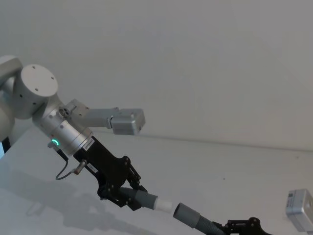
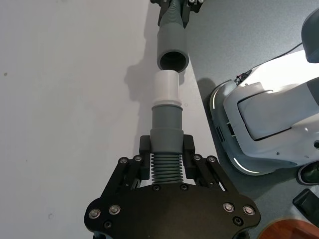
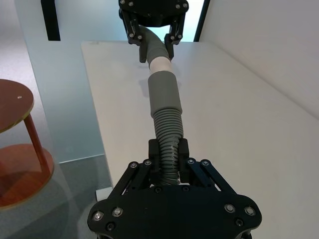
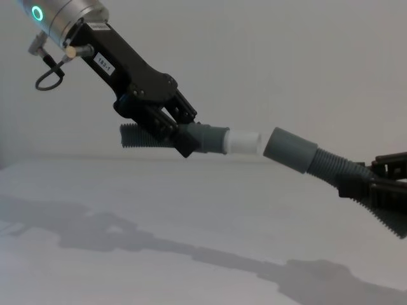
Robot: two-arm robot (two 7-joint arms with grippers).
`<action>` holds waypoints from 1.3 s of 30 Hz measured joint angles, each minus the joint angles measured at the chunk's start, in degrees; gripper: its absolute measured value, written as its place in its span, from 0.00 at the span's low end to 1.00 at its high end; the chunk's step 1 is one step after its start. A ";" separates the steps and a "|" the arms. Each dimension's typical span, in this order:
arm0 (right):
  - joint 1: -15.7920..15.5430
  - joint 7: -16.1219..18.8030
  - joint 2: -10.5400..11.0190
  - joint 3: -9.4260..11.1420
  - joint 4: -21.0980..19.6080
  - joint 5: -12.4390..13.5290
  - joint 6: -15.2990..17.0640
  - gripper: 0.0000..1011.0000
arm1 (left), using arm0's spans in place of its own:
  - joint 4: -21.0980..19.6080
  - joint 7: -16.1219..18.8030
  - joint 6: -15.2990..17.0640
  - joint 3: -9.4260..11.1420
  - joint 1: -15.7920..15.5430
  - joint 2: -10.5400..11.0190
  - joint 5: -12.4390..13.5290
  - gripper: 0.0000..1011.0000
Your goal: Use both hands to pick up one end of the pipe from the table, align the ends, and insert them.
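The left arm reaches in from the upper left, its silver wrist (image 4: 60, 16) showing a green ring light. The left gripper (image 4: 166, 130) is closed on a hose piece. The right gripper (image 4: 375, 184) comes from the lower right, also clamped on its hose piece, both raised.

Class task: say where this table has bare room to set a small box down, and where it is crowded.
Bare: the white table under both raised hoses, and the stretch beside the right pincer toward the wall. Crowded: mid-air, where the left pincer holds the white tip just short of the grey socket.
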 joint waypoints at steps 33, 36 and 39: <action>0.29 -0.25 -0.41 -0.33 0.35 -0.78 0.27 0.18 | 1.97 -0.89 -1.19 -0.38 -0.33 -1.48 0.30 0.34; 0.26 -0.27 -0.43 -0.27 0.35 -0.76 0.27 0.18 | 2.14 -0.93 -1.25 -0.41 -0.33 -1.67 0.32 0.34; 0.23 -0.28 -0.43 -0.22 0.32 -0.68 0.27 0.18 | 2.26 -0.94 -1.30 -0.43 -0.33 -1.79 0.33 0.34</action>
